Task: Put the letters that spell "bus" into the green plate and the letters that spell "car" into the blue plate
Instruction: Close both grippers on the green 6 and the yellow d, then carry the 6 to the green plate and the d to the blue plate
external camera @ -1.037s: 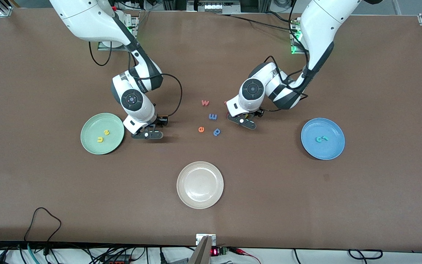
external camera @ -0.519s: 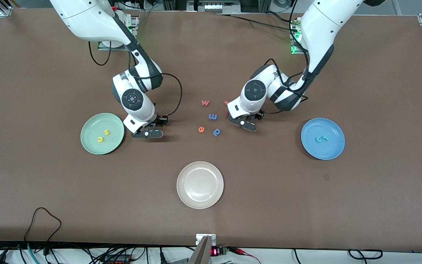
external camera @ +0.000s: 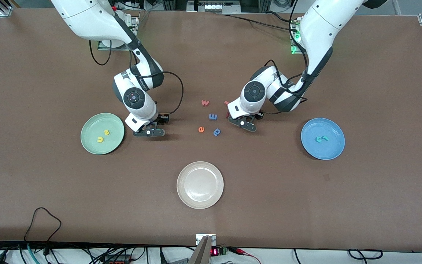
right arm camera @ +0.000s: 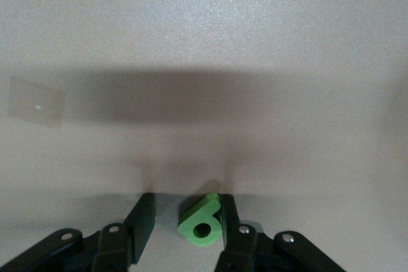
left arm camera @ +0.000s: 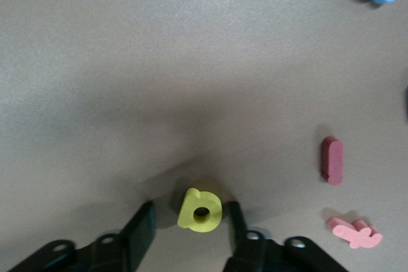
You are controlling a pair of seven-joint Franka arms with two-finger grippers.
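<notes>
Two yellow letters (external camera: 103, 136) in green plate (external camera: 90, 129), two teal (external camera: 321, 139) in blue plate (external camera: 332, 150)

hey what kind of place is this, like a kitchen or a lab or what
Most likely a robotics lab, not a kitchen. Two white arms are bolted along one edge of a bare brown table, cables trail over the table's edge, and only foam letters and plates lie on it.

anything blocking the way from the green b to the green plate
Nothing visible. The green b sits between the right gripper fingers, right beside the green plate, with only bare table between them.
</notes>
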